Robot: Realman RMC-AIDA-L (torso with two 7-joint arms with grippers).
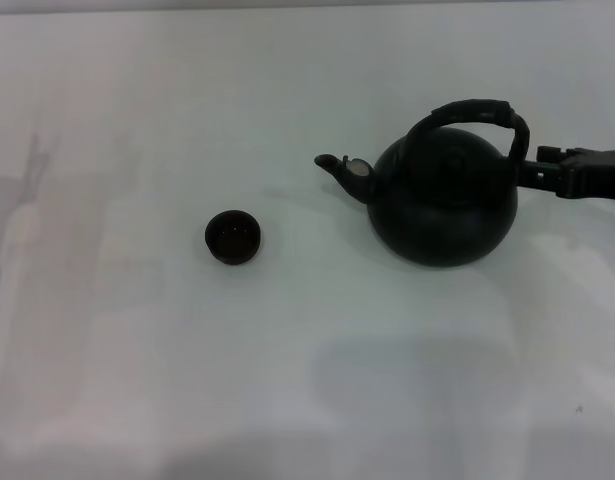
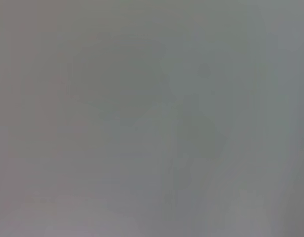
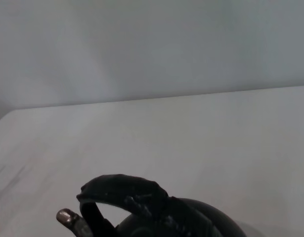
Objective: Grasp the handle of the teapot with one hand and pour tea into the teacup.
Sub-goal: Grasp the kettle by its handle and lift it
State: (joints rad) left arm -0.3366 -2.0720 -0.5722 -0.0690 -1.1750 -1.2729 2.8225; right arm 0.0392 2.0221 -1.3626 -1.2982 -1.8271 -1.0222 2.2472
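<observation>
The matte-black teapot stands on the white table at the right of the head view, its spout pointing left toward the teacup. Its ribbed arched handle rises over the top. The tiny dark teacup sits on the table to the left of the spout, well apart from it. My right gripper reaches in from the right edge and is at the right foot of the handle. The right wrist view shows the handle and the spout tip close below. The left gripper is out of view.
The white table stretches around both objects, with a pale wall behind it. The left wrist view shows only a plain grey surface.
</observation>
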